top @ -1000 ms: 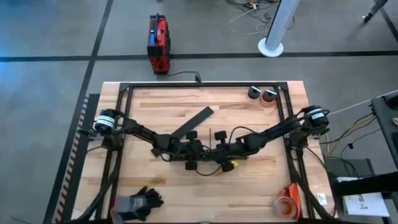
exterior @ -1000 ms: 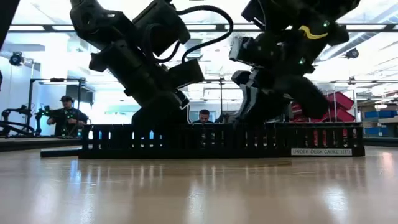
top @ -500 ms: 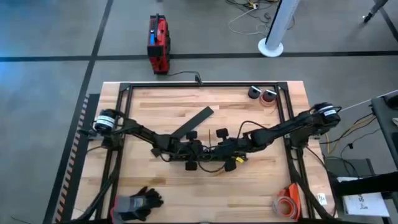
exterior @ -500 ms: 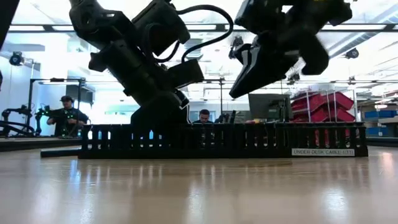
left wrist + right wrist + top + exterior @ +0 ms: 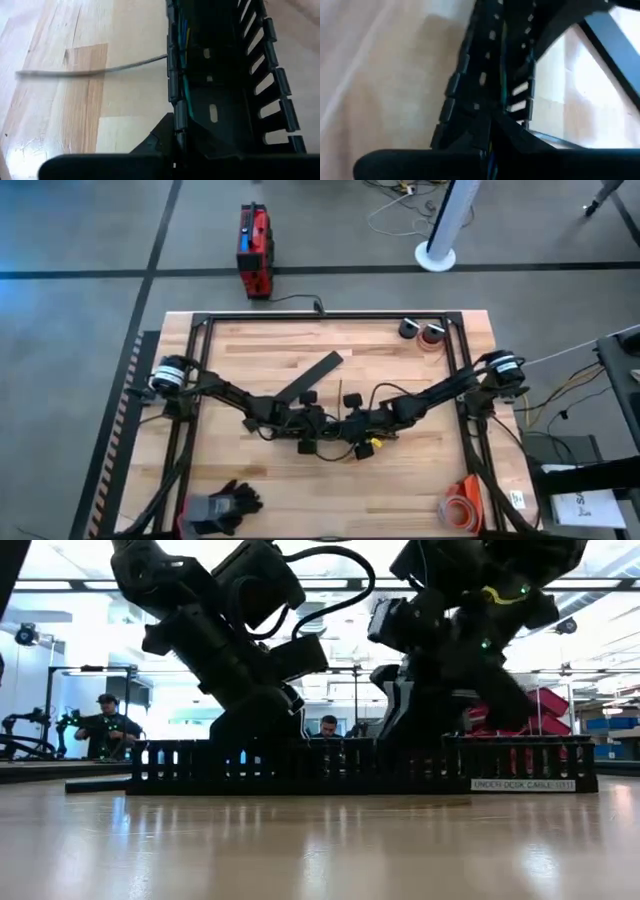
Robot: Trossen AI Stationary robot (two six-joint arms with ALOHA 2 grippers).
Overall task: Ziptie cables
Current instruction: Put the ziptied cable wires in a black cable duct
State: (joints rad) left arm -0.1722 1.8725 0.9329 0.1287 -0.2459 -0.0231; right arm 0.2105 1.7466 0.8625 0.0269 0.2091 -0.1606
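Cables point(image 5: 183, 75) run lengthwise inside the slotted strip point(image 5: 235, 95)

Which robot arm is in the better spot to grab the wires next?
Probably the right. The left wrist view looks straight into the slotted black tray, where the cables lie and one grey wire trails out onto the table. The right gripper is nearer, but its wrist view shows them less plainly.

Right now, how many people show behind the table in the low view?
2. One person at far left; another person at centre, just above the slotted strip. More may be hidden.
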